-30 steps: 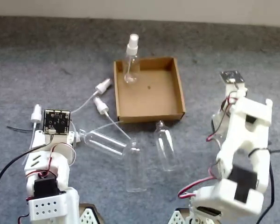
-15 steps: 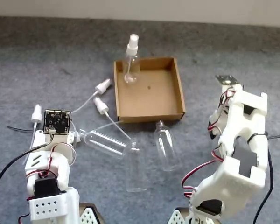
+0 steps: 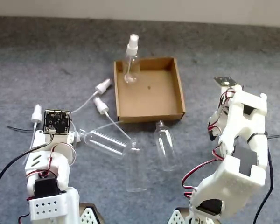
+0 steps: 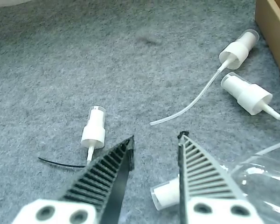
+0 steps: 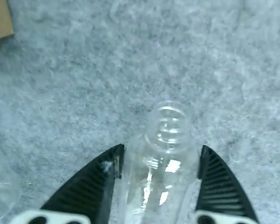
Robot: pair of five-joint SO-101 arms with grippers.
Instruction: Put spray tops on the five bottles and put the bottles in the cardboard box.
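Clear plastic bottle [image 5: 164,182], open threaded neck, between right tool's open jaws

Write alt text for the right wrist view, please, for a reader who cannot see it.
The right gripper is closing around a clear bottle with no spray top, its open neck pointing away over grey carpet. A corner of the cardboard box and part of another bottle show at the edges.

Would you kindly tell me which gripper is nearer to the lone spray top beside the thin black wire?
Left. The left gripper is just beside that spray top; the right gripper is far off on the other side, at an uncapped bottle.
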